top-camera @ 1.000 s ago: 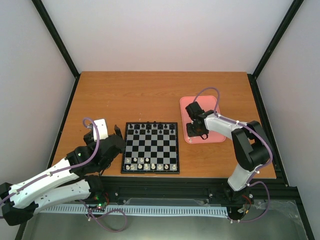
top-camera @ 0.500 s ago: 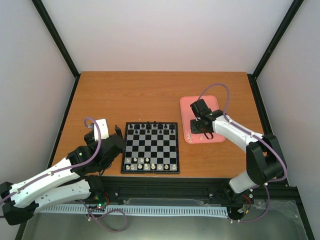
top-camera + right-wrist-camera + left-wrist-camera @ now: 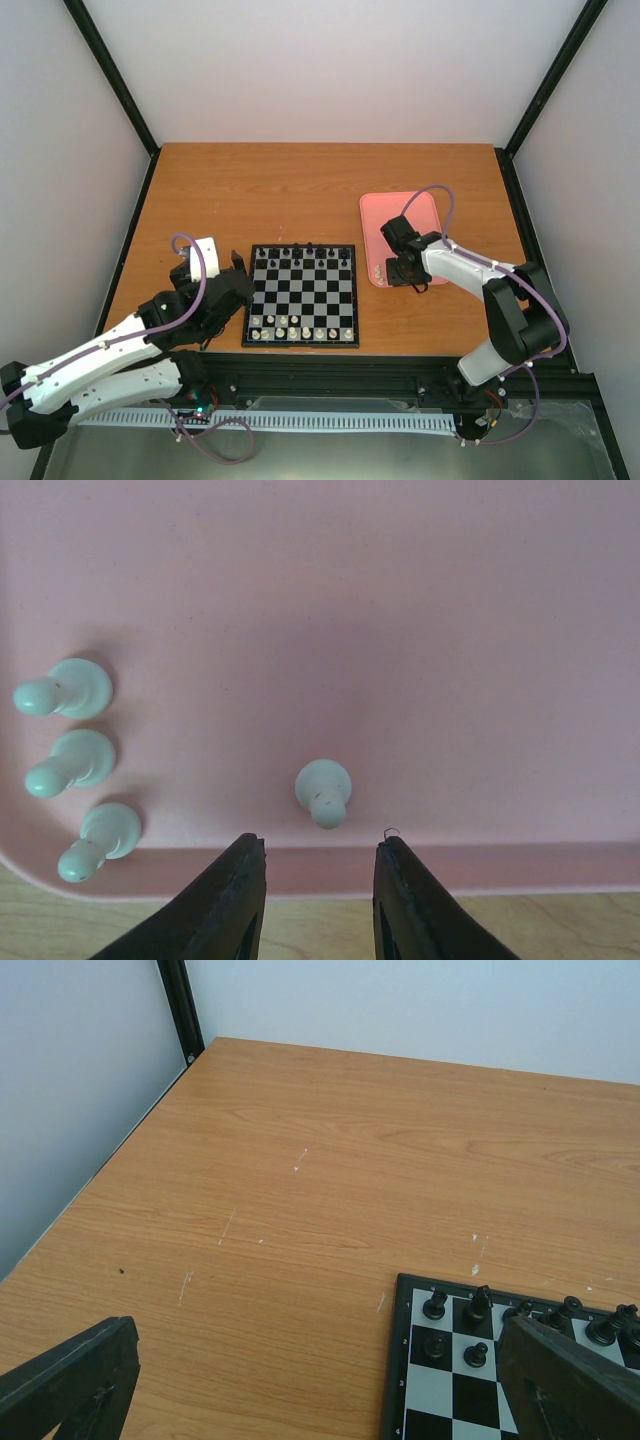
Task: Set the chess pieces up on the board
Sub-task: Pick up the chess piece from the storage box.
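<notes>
The right tool (image 3: 318, 848) hangs over the near edge of the pink tray (image 3: 420, 620), slightly spread, pinching nothing. One pale pawn (image 3: 323, 790) stands just off its tips, with three more pawns (image 3: 72, 758) further left. The left tool (image 3: 318, 1345) gapes wide beside the board (image 3: 450, 1400) on the bench (image 3: 330, 1140).

My top camera looks down from high up at the whole table (image 3: 300, 180). My left wrist camera sits high; the board (image 3: 450, 1405) shows lower right, shared with top. My right one hugs the tray (image 3: 400, 600).
</notes>
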Robot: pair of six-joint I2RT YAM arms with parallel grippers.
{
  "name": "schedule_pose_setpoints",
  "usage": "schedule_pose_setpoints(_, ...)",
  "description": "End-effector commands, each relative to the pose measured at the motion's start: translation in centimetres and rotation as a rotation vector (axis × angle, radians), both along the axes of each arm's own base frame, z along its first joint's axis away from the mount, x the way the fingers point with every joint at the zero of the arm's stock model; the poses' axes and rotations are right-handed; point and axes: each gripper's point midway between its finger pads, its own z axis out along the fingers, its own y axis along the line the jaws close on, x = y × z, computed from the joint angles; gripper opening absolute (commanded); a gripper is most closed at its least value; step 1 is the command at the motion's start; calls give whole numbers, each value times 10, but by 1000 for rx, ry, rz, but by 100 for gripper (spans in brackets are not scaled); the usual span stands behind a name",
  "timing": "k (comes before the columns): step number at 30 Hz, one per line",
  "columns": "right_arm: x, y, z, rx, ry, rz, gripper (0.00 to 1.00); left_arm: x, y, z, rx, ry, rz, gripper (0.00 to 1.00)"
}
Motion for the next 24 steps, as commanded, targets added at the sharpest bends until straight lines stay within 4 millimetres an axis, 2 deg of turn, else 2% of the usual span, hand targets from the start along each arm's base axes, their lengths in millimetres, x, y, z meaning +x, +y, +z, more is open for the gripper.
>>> schedule_pose_setpoints(1,6,-4,-4,-12,-17,-21,36,3,0,8,-16,-27,11,100)
schedule_pose_setpoints(11,18,-8,-8,4,-26,-32,33,2,1,9,-13,-30,17,100)
schedule_pose_setpoints(17,22,-3,-8,18,-26,-14,27,3,0,8,-6,-27,20,100)
schedule_pose_setpoints(20,22,-1,-10,26,-19,-5,19,3,0,7,-7,-26,20,100)
schedule_pose_setpoints(22,22,0,-9,34,-21,-3,7,3,1,7,-7,-27,21,100)
schedule_pose_setpoints(24,22,2,-8,41,-25,2,5,3,1,8,-6,-26,20,100)
